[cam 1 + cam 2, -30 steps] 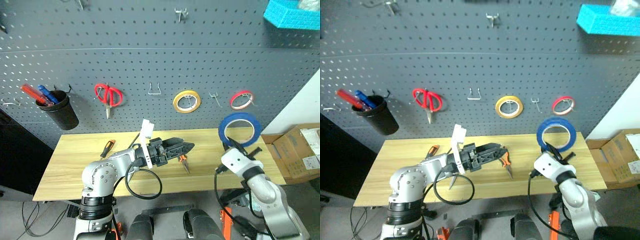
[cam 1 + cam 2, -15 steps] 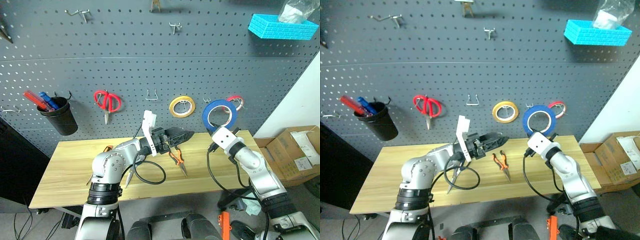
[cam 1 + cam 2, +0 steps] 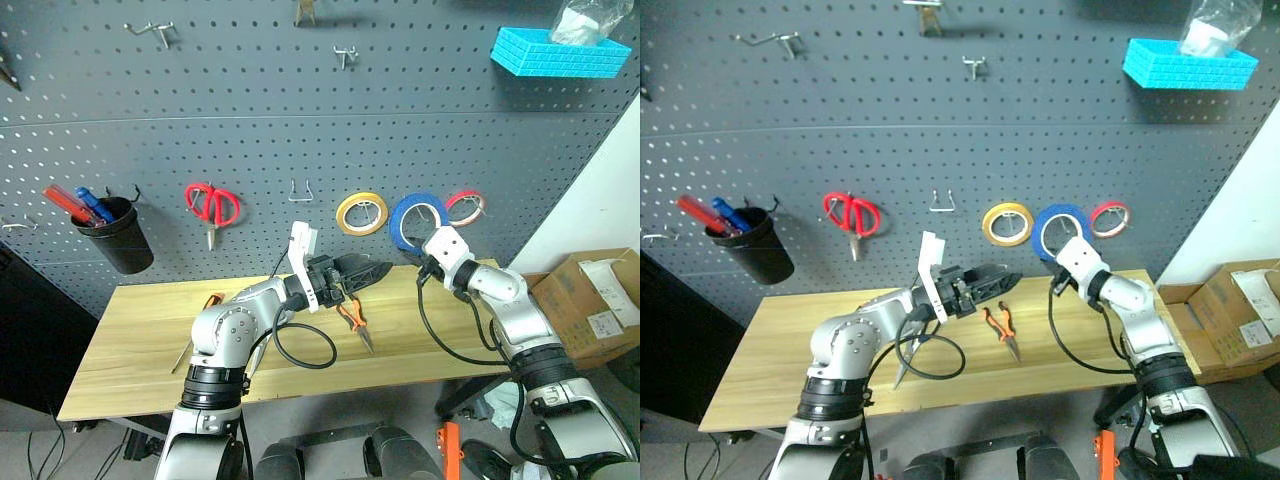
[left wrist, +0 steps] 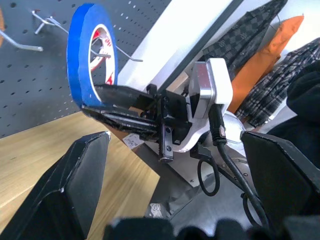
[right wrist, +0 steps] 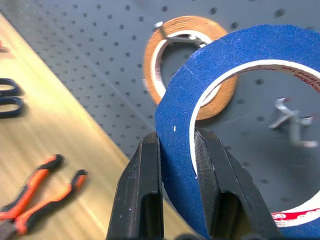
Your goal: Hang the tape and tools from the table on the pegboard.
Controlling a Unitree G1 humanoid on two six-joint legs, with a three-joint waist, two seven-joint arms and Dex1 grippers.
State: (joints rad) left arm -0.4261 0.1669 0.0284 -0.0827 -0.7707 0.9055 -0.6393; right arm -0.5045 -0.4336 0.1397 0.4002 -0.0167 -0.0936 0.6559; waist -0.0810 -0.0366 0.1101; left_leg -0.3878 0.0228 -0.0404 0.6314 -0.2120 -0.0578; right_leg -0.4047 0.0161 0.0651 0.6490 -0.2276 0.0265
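The right tool [image 5: 177,165] is clenched on the blue tape [image 3: 412,221], its two black fingers [image 5: 145,195] pinching the lower edge of the ring, one inside and one outside. The roll stands upright, held up close in front of the pegboard [image 3: 250,120] between the yellow tape roll [image 3: 362,212] and the red tape roll [image 3: 463,206], both hanging on hooks; a bare hook [image 5: 290,120] shows through the ring's opening — whether the tape touches it cannot be told.

The left tool [image 3: 372,272] is spread wide and holds nothing, hovering level above the middle of the surface [image 3: 130,340], pointing toward the right tool.

On the surface, the orange-and-black pliers [image 3: 353,322] lie just below the left tool. The black-handled scissors [image 3: 905,360] lie beneath the left arm, and the small orange-and-black-handled tool [image 3: 210,300] sits farther left — well apart from the tape.
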